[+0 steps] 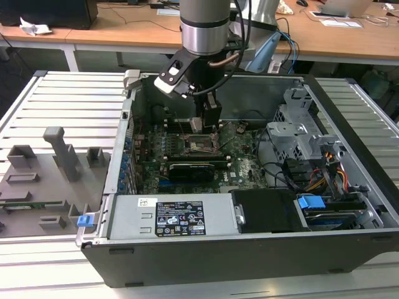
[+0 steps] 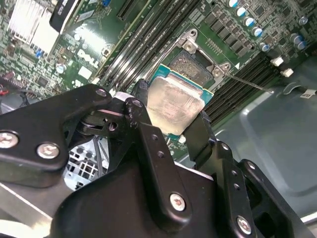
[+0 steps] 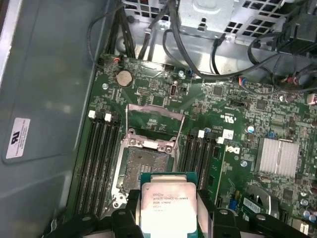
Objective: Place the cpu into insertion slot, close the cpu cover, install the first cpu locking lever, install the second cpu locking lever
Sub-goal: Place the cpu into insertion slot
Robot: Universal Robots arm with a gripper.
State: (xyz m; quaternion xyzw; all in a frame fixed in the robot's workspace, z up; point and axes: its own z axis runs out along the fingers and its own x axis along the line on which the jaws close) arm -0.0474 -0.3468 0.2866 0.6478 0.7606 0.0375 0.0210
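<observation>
My gripper (image 1: 210, 128) hangs inside the open computer case, shut on the cpu (image 3: 167, 206), a flat square chip with a silvery top on a green edge. In both wrist views the black fingers (image 2: 200, 133) clamp two opposite sides of the cpu (image 2: 174, 101). The chip hovers just above and partly over the insertion slot (image 3: 144, 166), a dark square socket with a metal rim (image 2: 190, 63). The cpu cover (image 3: 151, 144) stands swung open at the socket's far side. A thin locking lever (image 2: 250, 83) sticks out beside the socket.
Memory slots (image 3: 101, 148) flank the socket on both sides. A black graphics card (image 1: 190, 169), the power supply (image 1: 165, 218), a metal drive cage (image 1: 299, 134) and loose cables (image 1: 324, 174) crowd the case. Grey fixtures (image 1: 43, 180) sit on the table at the exterior view's left.
</observation>
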